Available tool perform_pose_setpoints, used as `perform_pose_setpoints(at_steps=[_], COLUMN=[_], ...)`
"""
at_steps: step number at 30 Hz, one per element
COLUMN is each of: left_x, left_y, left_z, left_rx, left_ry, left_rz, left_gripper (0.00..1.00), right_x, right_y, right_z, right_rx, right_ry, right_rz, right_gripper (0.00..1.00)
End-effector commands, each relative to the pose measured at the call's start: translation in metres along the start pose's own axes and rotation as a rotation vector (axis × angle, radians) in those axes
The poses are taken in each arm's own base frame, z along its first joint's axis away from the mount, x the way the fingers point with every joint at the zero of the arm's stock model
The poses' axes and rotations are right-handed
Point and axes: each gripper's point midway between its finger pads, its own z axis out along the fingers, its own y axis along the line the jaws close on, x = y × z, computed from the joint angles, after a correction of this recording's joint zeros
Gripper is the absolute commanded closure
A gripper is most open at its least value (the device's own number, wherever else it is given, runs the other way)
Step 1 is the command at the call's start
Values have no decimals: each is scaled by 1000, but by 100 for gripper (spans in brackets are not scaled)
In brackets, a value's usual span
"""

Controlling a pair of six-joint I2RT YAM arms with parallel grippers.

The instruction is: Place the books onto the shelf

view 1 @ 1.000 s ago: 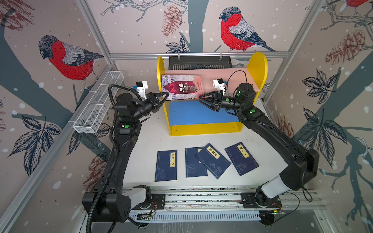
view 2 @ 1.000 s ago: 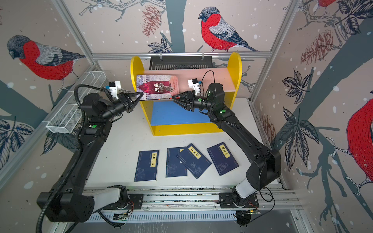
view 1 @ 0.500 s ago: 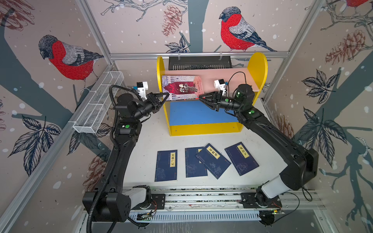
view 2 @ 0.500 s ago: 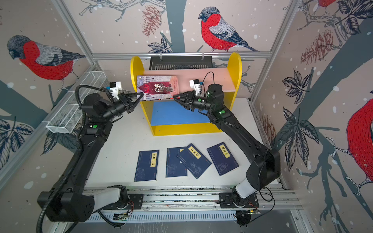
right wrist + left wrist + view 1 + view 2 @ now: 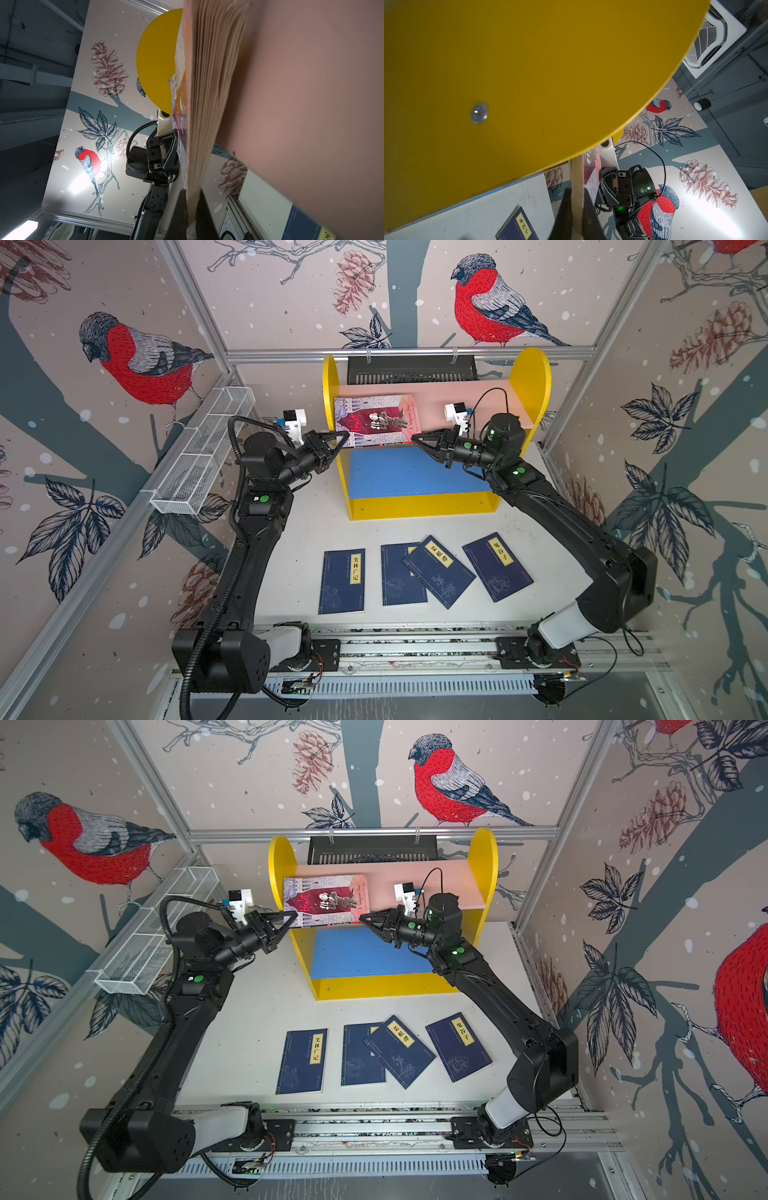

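You are looking down on a white table (image 5: 299, 539) with the shelf (image 5: 534, 381) at its far side. Both arms reach toward its pink board (image 5: 478, 402).

The illustrated book (image 5: 376, 420) lies cover up over the left end of the pink board, just inside the left yellow panel. Both top views show it (image 5: 326, 899). You cannot tell whether it rests on the board or hangs just above it.

Your left gripper (image 5: 346, 434) is closed on the book's near left corner. In the left wrist view its fingers (image 5: 562, 212) pinch the page edge, and the yellow panel (image 5: 529, 72) fills most of the view.

Your right gripper (image 5: 414, 439) is closed on the near right corner. In the right wrist view its fingers (image 5: 204, 214) clamp the fanned pages, with the pink board (image 5: 311, 104) close beside the book.

The blue board (image 5: 415, 472) lies below and nearer.

Four navy books lie flat on the near table, well apart from the shelf:
- One (image 5: 343, 580) is at the left.
- The second (image 5: 397, 580) is partly covered by the tilted third (image 5: 440, 572).
- The fourth (image 5: 496, 566) is at the right.

A wire basket (image 5: 203, 456) hangs on the left wall, and a black tray (image 5: 411, 369) hangs behind the shelf.
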Motion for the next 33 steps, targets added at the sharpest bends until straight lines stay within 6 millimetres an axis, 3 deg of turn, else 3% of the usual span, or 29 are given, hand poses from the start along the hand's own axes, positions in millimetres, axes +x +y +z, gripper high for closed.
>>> perform_pose_setpoints(at_steps=[1,6,11,17,24,33], left_x=[-2,-4,-11,-18,-15,-13], left_y=[-19,-23,-31,-49,-70,-69], left_z=[-1,-5,-17,-39,-51,-51], left_rx=[63,67,66,60,69,61], left_ry=[2,-8,-41,-91,-117,-113], left_rz=[55,60,59,120,208,217], left_gripper=[84,52,31,29,28,28], right_x=[-6,-11,-15,-19,-22,-29], right_y=[12,19,25,25,18,17], right_z=[-3,-7,-9,-8,-5,1], right_rx=[-23,-27,-28,-25,-19,-21], right_ry=[-41,-68,-85,-97,-111,-108], right_rz=[-33,-34,-31,-15,12,26], right_gripper=[97,98,99,98,98,95])
